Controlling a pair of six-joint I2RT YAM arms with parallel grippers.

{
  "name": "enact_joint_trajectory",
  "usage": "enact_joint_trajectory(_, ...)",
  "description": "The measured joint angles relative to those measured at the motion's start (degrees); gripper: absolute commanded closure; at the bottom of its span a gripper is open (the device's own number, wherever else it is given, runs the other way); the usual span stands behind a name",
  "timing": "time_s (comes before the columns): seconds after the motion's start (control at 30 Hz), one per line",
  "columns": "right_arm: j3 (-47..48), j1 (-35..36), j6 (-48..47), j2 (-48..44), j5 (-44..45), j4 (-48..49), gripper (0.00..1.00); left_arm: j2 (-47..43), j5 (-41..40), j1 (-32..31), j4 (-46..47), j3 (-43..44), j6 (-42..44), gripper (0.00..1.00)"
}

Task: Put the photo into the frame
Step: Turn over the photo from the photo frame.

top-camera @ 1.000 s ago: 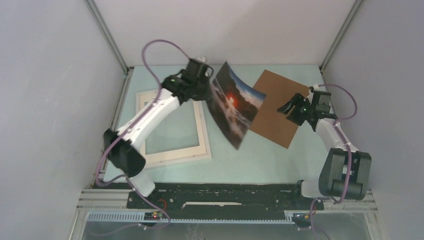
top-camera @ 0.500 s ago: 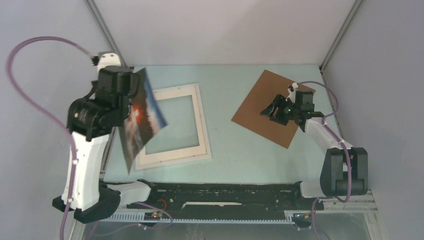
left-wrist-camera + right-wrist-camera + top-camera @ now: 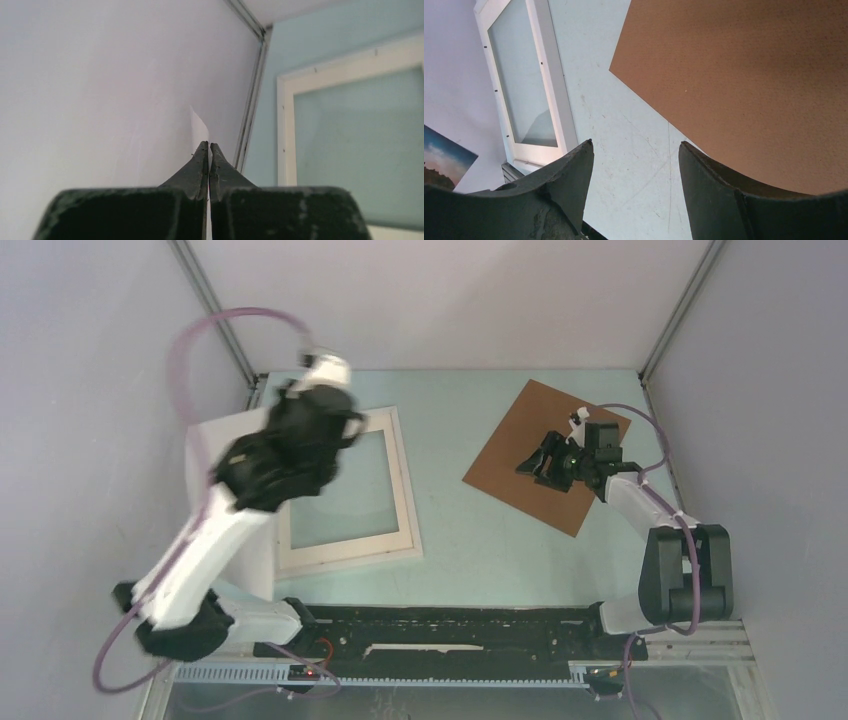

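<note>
The left gripper (image 3: 208,146) has its jaws pressed together on one edge of the photo (image 3: 200,127), which shows edge-on to the wrist camera. The sheet hangs in the air at the 9 o'clock side of the frame (image 3: 403,502), close to the wall, not over the opening. The frame lies flat on the counter (image 3: 480,540).

To do this well, the arm likely needs to swing the print toward 3 o'clock, away from the wall, then tip it level above the opening. Held by one edge, it will probably sag, so one corner should settle inside the rim first.

The right gripper (image 3: 535,462), jaws spread and holding nothing, hovers over the brown board (image 3: 520,425) at 2 o'clock, well apart.
</note>
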Motion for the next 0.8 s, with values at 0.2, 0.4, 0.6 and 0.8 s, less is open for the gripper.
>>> enact_joint_trajectory(0.2,0.0,0.4,0.0,0.1,0.0,0.0,0.29,16.1,5.4,-2.3,11.3,-19.3,3.6,1.00)
enact_joint_trajectory(0.4,0.0,1.4,0.0,0.3,0.0,0.1,0.29,22.5,10.5,-5.1,21.5,-28.4,6.0,1.00)
enact_joint_trajectory(0.6,0.0,2.6,0.0,2.3,-0.9,0.7,0.29,29.5,13.6,-10.8,27.9,-28.5,3.9,1.00)
enact_joint_trajectory(0.8,0.0,2.5,0.4,4.3,-3.3,1.4,0.28,35.3,17.9,-16.5,31.3,-30.2,2.6,1.00)
